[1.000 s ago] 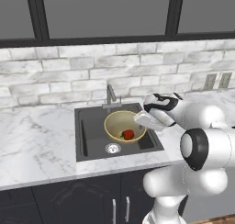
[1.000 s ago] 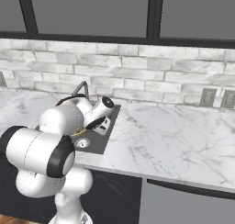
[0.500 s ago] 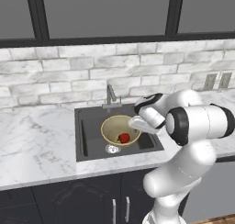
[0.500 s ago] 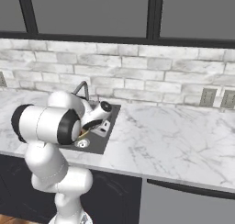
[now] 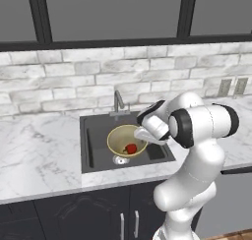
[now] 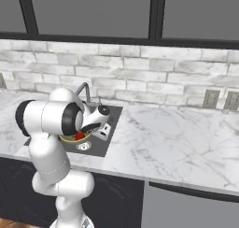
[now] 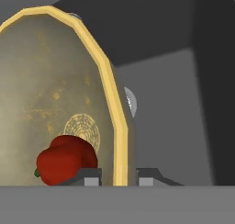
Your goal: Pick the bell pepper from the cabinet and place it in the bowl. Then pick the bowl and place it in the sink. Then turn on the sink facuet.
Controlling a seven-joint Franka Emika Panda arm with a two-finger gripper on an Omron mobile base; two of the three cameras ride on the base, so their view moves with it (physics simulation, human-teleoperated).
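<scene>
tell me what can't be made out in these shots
- Whether the bowl rests on the sink floor or hangs above it: left base view, no angle settles it.
- The gripper fingertips: hand view, cut off at the bottom, one either side of the bowl rim.
- The drain: left base view, partly covered by the bowl.
- The bell pepper: right base view, mostly behind the arm.

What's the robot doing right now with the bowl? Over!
Jaws shut on rim of round tan-yellow bowl, over the black sink basin. Small red bell pepper inside bowl. Grey metal tap untouched. Nothing blocking.
</scene>
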